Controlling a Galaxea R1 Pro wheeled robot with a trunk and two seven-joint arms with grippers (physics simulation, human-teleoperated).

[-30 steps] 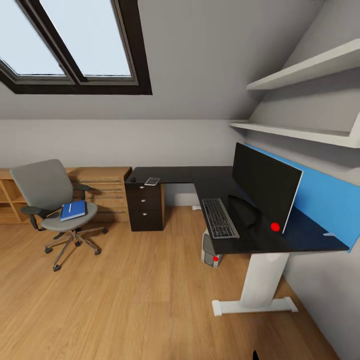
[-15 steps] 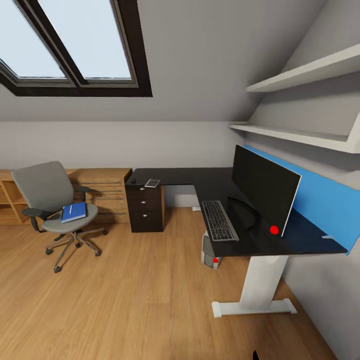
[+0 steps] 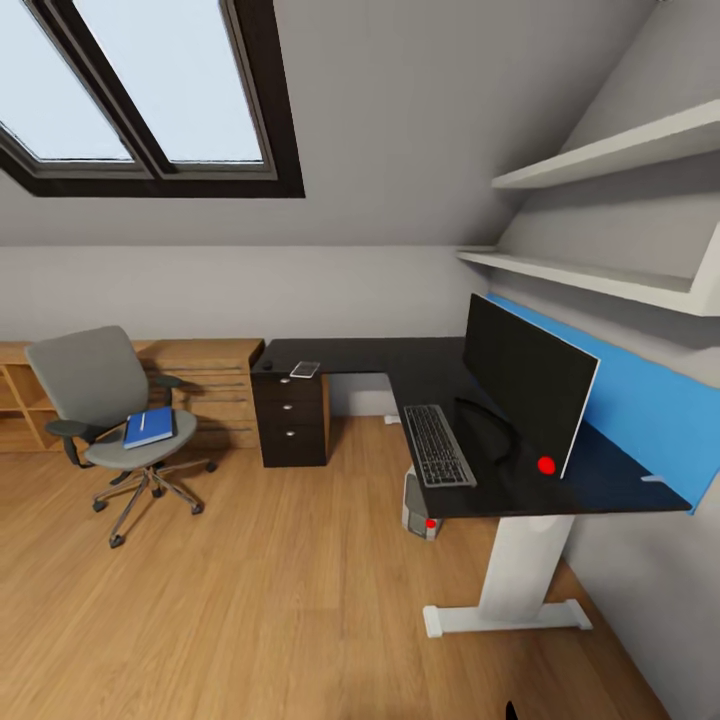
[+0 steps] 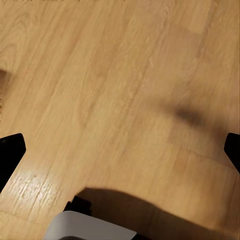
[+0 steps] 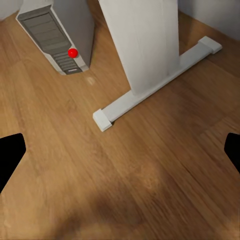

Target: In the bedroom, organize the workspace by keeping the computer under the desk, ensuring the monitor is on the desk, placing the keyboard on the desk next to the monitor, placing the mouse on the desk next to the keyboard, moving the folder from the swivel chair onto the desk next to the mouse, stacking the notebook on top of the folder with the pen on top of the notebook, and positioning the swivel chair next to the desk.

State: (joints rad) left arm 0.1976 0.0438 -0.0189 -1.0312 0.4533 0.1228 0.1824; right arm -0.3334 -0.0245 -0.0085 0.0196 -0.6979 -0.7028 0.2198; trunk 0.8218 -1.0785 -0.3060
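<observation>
Whole head view has slid slightly since a second ago: desk and chair sit a bit lower and further away in the picture, so that's camera motion, not the objects.

Desk (image 3: 370, 352) L-shaped, black top, along the back and right walls. Monitor (image 3: 525, 372) upright on the right wing, keyboard (image 3: 437, 445) flat just in front of it. Red marker dot (image 3: 546, 465) shows at the monitor's lower corner. Computer (image 3: 418, 505) on the floor under the desk, beside the white desk leg (image 3: 520, 575); right wrist view shows the same tower (image 5: 57, 35) with a red dot and the leg's foot (image 5: 155, 82) close by.

Notebook (image 3: 305, 369) on the desk corner above the drawer unit (image 3: 292, 420); small dark mouse (image 3: 266, 362) near it, close to the desk's left edge. Swivel chair (image 3: 120, 420) stands well apart from the desk, in front of the wooden dresser (image 3: 205, 385). Blue folder (image 3: 149, 427) lies on its seat with a thin white pen (image 3: 143, 420) on top.

Open wood floor (image 3: 280, 590) between robot and furniture. Two wall shelves (image 3: 600, 270) overhang the desk's right wing.

Left gripper (image 4: 120, 150) fingers spread wide, empty, over bare floor. Right gripper (image 5: 120, 150) likewise apart, holding nothing.
</observation>
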